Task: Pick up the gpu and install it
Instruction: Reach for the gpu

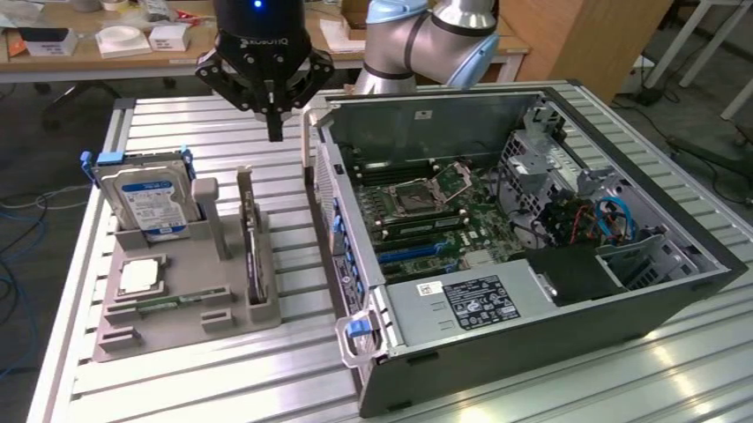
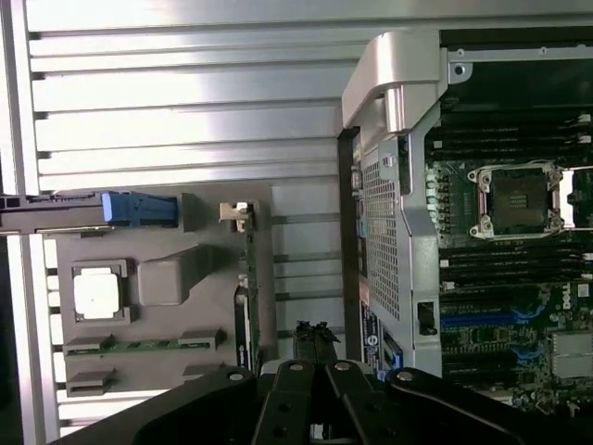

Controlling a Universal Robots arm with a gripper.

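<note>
Above the slatted metal counter we see the hand hanging raised near the far end of the grey tray, its two fingers pressed together and gripping nothing. Well below it, the gpu stands edge-on in a slot along the side of the tray that faces the open computer case, untouched. From the wrist view we look down on the gpu, thin and dark with a silver bracket at one end, and the closed fingertips appear over the strip of counter between tray and case. On the tray we also find a hard drive standing upright, a processor chip lying flat and a memory stick. Inside the case the motherboard lies exposed
</note>
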